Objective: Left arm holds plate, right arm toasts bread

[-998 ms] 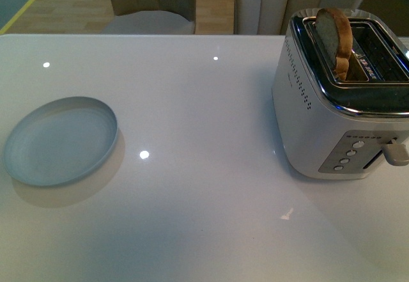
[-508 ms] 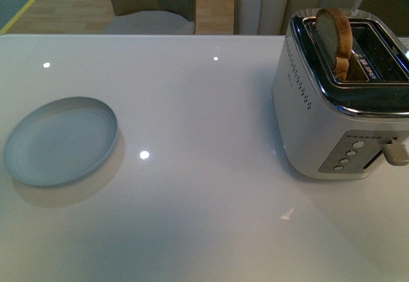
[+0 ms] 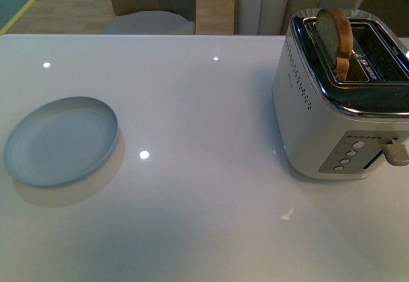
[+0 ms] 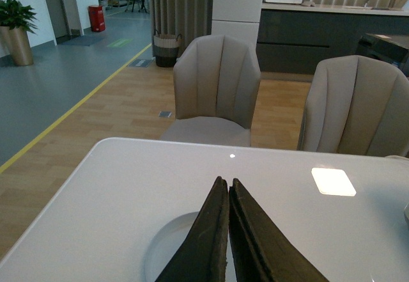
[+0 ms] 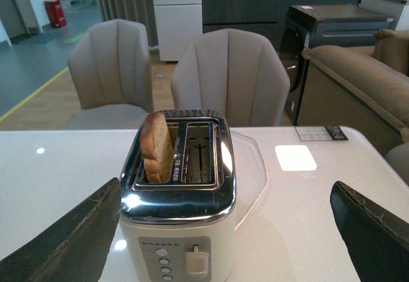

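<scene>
Front: plate (image 3: 61, 141) lies flat by the table's (image 3: 204, 186) left edge; bread (image 3: 336, 38) stands proud in the toaster's (image 3: 345, 103) left slot near the right edge; no arms visible. Left wrist: left gripper (image 4: 227, 195) pressed together above the plate; open before taking the rim. Right wrist: right gripper (image 5: 227, 231) spread wide, facing the toaster; pinch the bread's top, lift straight up.

The room was evenly lit from overhead. Small ceiling lights glared as bright dots on the glossy white table (image 3: 204, 186), and a square glare patch showed in both wrist views. The plate (image 3: 61, 141) cast a soft shadow toward the near side. The toaster (image 3: 342, 96) chrome top shone. All views were sharp, with slight noise.
</scene>
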`<state>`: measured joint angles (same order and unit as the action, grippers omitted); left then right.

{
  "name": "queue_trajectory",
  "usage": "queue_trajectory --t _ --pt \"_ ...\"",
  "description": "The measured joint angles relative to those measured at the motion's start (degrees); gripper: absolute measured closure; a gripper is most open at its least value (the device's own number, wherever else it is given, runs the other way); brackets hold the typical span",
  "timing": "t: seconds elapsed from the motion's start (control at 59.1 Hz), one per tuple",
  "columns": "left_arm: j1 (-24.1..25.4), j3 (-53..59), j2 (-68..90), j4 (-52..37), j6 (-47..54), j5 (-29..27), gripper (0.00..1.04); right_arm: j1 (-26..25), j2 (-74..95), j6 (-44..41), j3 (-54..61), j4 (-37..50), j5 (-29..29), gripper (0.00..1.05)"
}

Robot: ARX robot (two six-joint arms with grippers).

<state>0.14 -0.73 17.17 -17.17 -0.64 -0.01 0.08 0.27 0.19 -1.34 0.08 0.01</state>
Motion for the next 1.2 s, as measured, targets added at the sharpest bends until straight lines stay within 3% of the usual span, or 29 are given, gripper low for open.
queue_trajectory --t 0.423,0.525,0.897,1.201 --pt "0.0 0.0 -7.2 7.1 0.0 0.0 1.02 0.0 0.0 0.0 0.0 0.0 0.0 0.09" --pt "0.0 0.0 -15.4 16.5 0.0 0.0 1.02 0.0 0.0 0.0 0.0 0.0 0.0 0.09" --pt "0.0 0.0 -16.8 17.1 0.0 0.0 1.02 0.0 0.0 0.0 0.0 0.0 0.0 0.09" --pt "0.0 0.0 -16.8 17.1 0.0 0.0 0.45 0.0 0.0 0.0 0.0 0.0 0.0 0.09"
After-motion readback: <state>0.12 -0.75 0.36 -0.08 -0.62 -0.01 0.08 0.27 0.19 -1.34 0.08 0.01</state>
